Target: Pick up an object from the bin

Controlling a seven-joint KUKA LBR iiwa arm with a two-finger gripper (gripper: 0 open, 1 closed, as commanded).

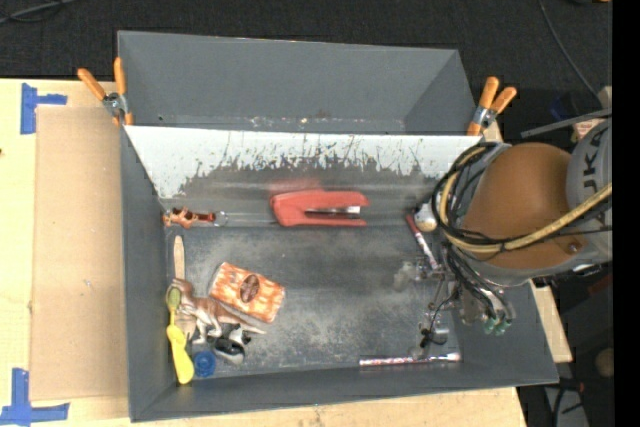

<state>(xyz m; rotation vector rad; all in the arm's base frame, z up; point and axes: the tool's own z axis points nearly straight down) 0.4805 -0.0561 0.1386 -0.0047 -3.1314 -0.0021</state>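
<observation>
**Nothing lifted yet: gripper low at front right**

I am watching the gripper (436, 330) hanging low in the front right corner of the bin (300, 95), just above a thin striped stick (410, 358) lying along the front wall. I cannot tell whether it is open or closed. I am judging both grasp and lift as not yet done. At front left a small heap (205, 330) is sitting beside an orange patterned packet (246, 289). Farther back, a red stapler (318, 208) is lying.

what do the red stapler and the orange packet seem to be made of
Red stapler: likely hard plastic, smooth and fairly matte, given its even red colour and rounded shell; the darker strip along it may be metal. Orange packet: probably a thin printed wrapper, paper or film, given its flat shape and orange-and-white pattern.
</observation>
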